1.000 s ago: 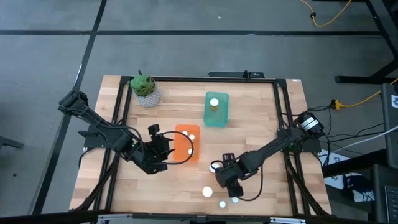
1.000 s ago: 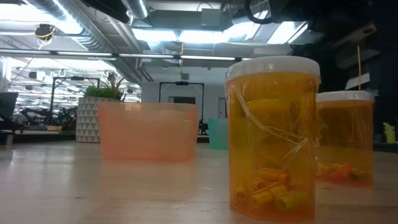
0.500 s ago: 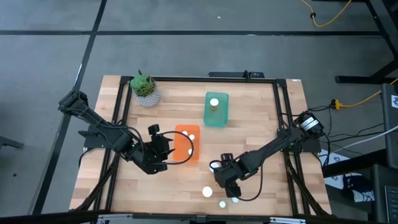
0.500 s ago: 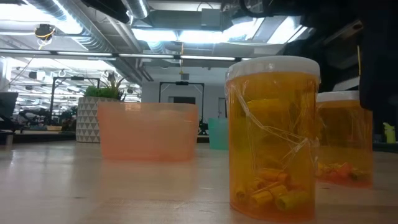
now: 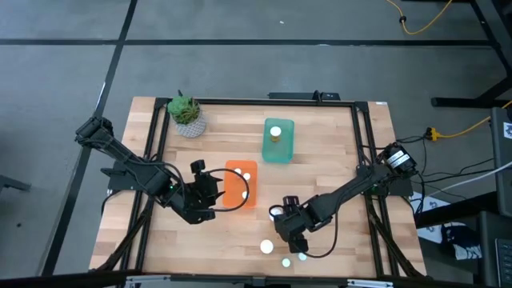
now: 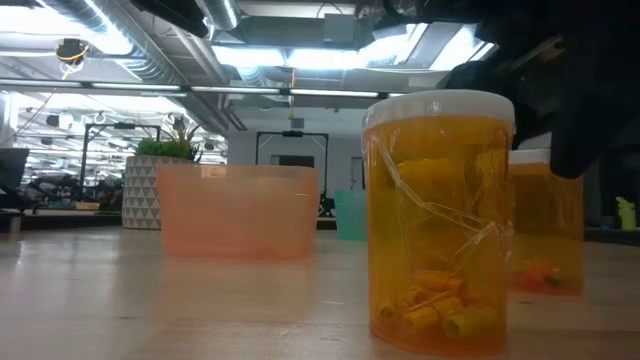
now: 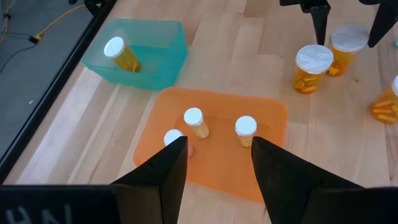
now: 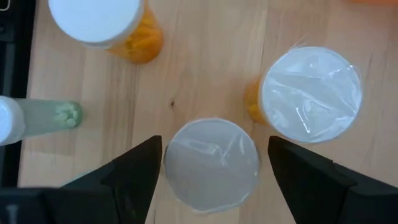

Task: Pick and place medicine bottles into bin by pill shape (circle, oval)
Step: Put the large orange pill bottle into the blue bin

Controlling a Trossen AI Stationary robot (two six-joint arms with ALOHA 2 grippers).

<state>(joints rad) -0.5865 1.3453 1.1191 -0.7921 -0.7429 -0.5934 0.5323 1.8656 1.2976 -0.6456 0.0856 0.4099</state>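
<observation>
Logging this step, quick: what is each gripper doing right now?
Left gripper: open, empty, over the orange bin.
Right gripper: open, fingers either side of a white-capped medicine bottle, not yet gripping.

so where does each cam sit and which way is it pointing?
High: overhead, straight down on table; both arms, orange bin, teal bin.
Low: table height, level across; amber bottle.
Left wrist: past open left gripper; both bins.
Right wrist: down past open right gripper; a bottle between its fingers.
Shared: both bins, high and left wrist.

3 bottles [image 7: 193, 121] in orange bin [image 7: 273, 115], upright.
</observation>
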